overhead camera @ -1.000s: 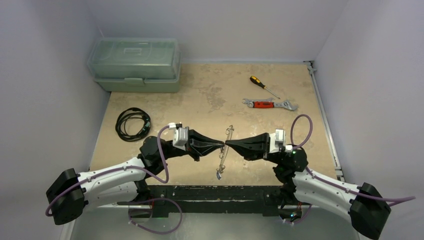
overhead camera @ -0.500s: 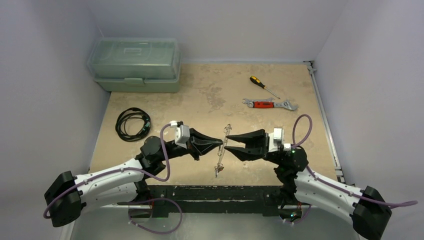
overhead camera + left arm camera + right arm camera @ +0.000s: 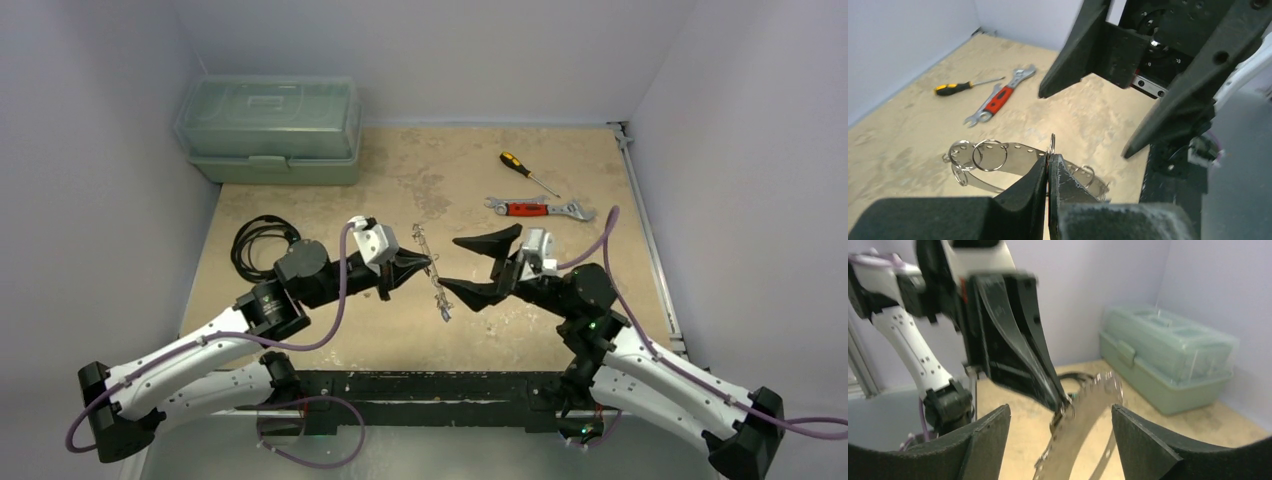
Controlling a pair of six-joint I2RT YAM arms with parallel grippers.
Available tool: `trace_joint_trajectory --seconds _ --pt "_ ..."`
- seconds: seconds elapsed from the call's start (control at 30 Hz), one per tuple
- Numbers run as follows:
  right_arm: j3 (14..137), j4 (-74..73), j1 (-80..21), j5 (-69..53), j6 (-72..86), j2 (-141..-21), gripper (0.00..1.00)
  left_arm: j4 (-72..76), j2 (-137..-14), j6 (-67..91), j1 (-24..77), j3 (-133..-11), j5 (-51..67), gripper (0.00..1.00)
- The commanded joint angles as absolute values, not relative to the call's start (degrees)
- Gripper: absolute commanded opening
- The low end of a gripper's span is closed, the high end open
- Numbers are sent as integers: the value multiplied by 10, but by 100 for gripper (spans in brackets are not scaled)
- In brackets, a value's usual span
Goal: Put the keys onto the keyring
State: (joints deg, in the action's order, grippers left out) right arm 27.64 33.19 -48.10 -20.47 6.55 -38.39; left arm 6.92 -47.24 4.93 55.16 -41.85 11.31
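Centre of the overhead frame: the left claw [image 3: 428, 262] is clamped on the keyring [image 3: 437, 295], holding the thin metal band off the table [image 3: 330, 330] so it hangs on a slant towards the bottom of the picture. The right claw [image 3: 448, 263] faces it from the right with its jaws wide apart, gripping nothing. The left wrist camera shows the band, punched with holes, crossing just behind the pinched tips, with small split rings [image 3: 989, 155] threaded at its left end. No tagged keys can be made out. A wrench [image 3: 540, 208] and screwdriver [image 3: 527, 172] lie close together at the upper right.

The step appears to be a fresh grip by the right claw. It would go best closing on a bare stretch of band beside the left's pinch, clear of the small rings, while the left keeps firm so the band does not swing.
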Motion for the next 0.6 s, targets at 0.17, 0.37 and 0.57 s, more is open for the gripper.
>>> trace_joint_trajectory --seconds 0.17,0.37,0.57 --pt "323 215 -483 -236 15 -405 99 -217 -473 -101 550 -519 95 0" --pt "313 221 -493 -308 -26 -432 84 -230 -492 -133 551 -500 190 0" --pt "296 235 -544 -311 -71 -459 60 -250 -499 -149 549 -500 228 0"
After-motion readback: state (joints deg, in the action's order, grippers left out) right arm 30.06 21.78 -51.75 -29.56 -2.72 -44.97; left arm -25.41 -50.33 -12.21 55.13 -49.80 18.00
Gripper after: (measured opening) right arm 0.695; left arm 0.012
